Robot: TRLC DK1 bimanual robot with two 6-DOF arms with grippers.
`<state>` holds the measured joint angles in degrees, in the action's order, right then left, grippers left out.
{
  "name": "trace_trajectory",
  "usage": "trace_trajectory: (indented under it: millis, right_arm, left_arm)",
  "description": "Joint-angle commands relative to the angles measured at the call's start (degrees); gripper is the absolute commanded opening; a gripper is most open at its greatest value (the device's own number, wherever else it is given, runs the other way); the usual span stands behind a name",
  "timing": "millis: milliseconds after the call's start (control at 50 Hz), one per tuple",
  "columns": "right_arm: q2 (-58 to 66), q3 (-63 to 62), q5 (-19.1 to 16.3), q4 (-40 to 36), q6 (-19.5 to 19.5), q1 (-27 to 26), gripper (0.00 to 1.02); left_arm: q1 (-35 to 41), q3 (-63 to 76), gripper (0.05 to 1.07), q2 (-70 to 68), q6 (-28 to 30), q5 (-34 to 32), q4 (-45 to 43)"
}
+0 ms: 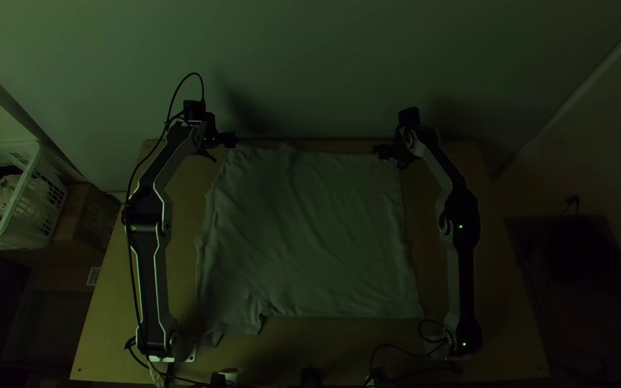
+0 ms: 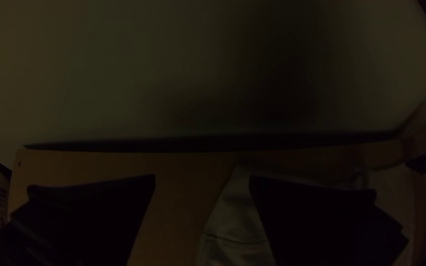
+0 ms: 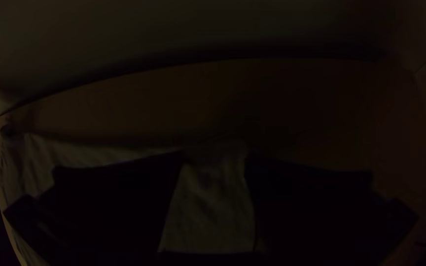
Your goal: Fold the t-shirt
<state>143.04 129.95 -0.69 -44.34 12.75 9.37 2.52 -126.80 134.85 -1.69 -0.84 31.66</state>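
- Beneath the t-shirt (image 1: 310, 237), the light wooden table (image 1: 483, 302) extends past the garment on its left and right sides.
- T-shirt: lying mostly spread between the two arms, lightly creased. Its longer dimension appears to run crosswise, from one arm toward the other. Whether it is doubled anywhere cannot be determined.
- Left arm (image 1: 154, 273): stands alongside the shirt's left side. Right arm (image 1: 461, 266): stands alongside the shirt's right side.
- Left gripper (image 2: 202, 177): at the shirt's far left corner, fingers wide apart. Cloth lies toward the inner finger; the rest of the gap is over bare wood.
- Right gripper (image 3: 214, 155): at the shirt's far right corner, fingers likewise well parted, cloth visible in the gap. Contact cannot be confirmed.
- Governing relation, as judged: the far edge links the two grippers and the body lies toward the bases, so a pinch at both corners and a pull nearward would suit a fold. Right appears better centred; left risks a thin bite unless shifted inward.
- Flap (image 1: 235, 316) at the shirt's near left corner: juts nearward, possibly a sleeve. It may need tidying.
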Motion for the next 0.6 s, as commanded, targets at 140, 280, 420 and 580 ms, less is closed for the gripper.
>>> trace_trajectory:
  millis: [140, 280, 420, 580]
  right_arm:
    - [2.24, 1.09, 1.04, -2.07, 3.15, -0.05, 0.08]
    - [1.89, 1.36, 1.22, -2.25, 3.68, -0.49, 0.02]
    - [1.71, 1.27, 1.22, -2.42, 3.77, -0.66, 0.02]
    - [1.71, 1.27, 1.74, -2.60, 3.86, -0.84, 0.02]
  left_arm:
    - [0.20, -2.57, 0.97, 2.26, -0.59, -0.83, 0.33]
    - [0.90, -2.66, 0.96, 2.97, -0.33, -0.83, 0.60]
    - [1.43, -2.57, 0.96, 3.67, -0.24, -0.83, 1.30]
    - [2.31, -2.57, 0.96, 4.37, -0.15, -0.83, 1.74]
